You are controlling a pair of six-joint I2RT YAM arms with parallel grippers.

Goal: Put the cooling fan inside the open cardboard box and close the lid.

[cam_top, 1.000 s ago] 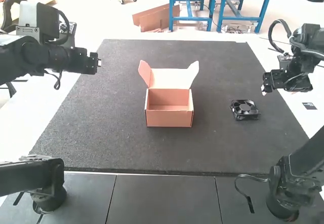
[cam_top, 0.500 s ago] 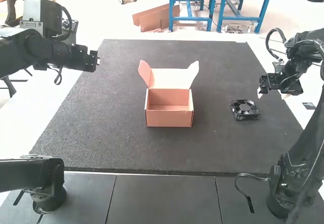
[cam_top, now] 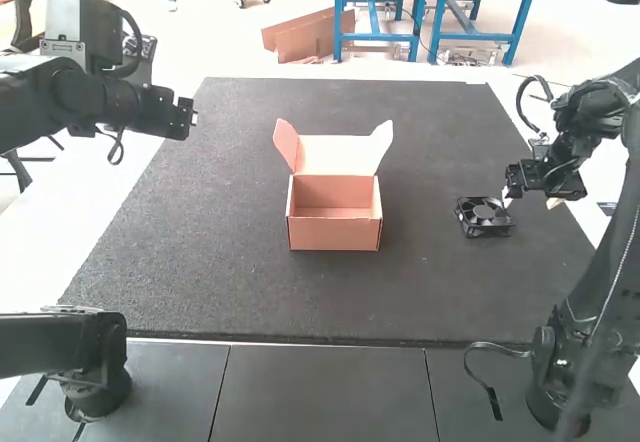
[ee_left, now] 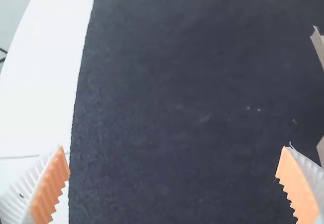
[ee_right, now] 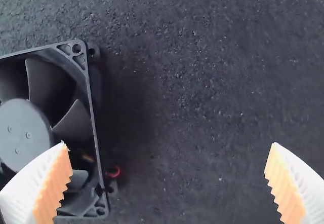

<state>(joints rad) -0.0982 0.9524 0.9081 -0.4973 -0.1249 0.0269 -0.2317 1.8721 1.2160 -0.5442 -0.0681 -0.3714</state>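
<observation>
A black square cooling fan (cam_top: 484, 216) lies flat on the dark mat, right of centre. An open cardboard box (cam_top: 334, 209) stands mid-mat, its lid flap (cam_top: 335, 148) raised at the back. My right gripper (cam_top: 524, 180) hovers just right of and above the fan, open; in the right wrist view the fan (ee_right: 48, 133) lies beside one orange-padded finger (ee_right: 50, 183), with bare mat between the fingers. My left gripper (cam_top: 187, 118) is open over the mat's far-left part, well away from the box; one box edge (ee_left: 319, 46) shows at the side of its wrist view.
The dark mat (cam_top: 200, 232) covers most of the white table (cam_top: 40, 232). The mat's left edge (ee_left: 81, 107) runs below my left gripper. Loose cardboard (cam_top: 305, 34) lies on the floor beyond the table.
My right gripper has come down and leftward toward the fan, ending close beside it. The left arm shifted slightly at first, then held still.
</observation>
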